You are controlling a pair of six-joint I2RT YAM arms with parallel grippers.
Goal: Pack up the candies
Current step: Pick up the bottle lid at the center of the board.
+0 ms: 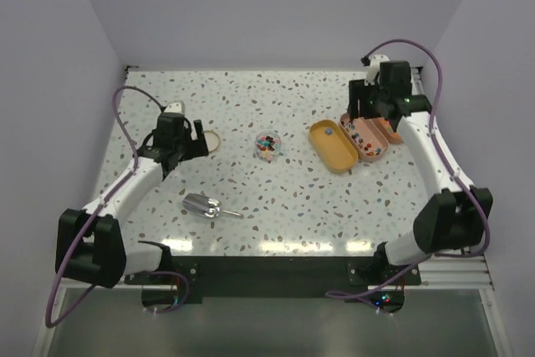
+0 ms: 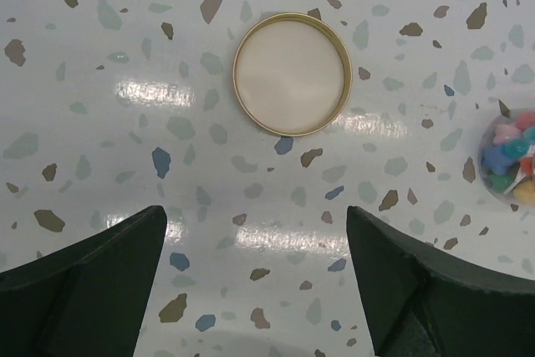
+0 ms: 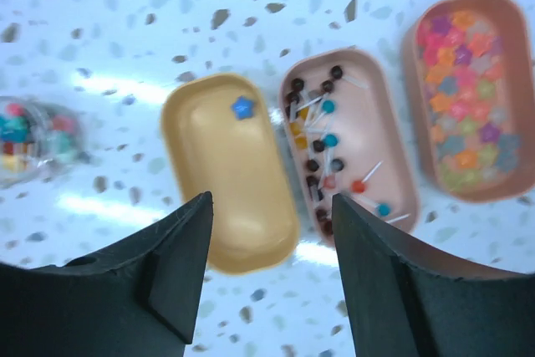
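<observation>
Candies [image 1: 267,145] mostly sit in a small clear jar [image 3: 29,138], left of the yellow tray [image 3: 226,173] and well apart from it. One blue star [image 3: 242,107] lies alone at the far end of that tray. It is the only piece in there, so I judge the packing of this tray barely begun.

Just right of the yellow tray is a pink tray [image 3: 380,135] holding dark sweets and what look like small lollipops, though the blur leaves that uncertain. Right again, a second pink tray [image 3: 523,106] seems already full of coloured stars.

The right gripper [image 3: 272,206] hangs above the trays, jaws spread with nothing between them. The left gripper [image 2: 256,215], far left of the tray beyond the jar, stands wide and empty near a round lid [image 2: 292,73]. A metal scoop [image 1: 205,205] lies nearer the arms than the tray, with neither gripper on it. Left to do: moving the jar's load across.
</observation>
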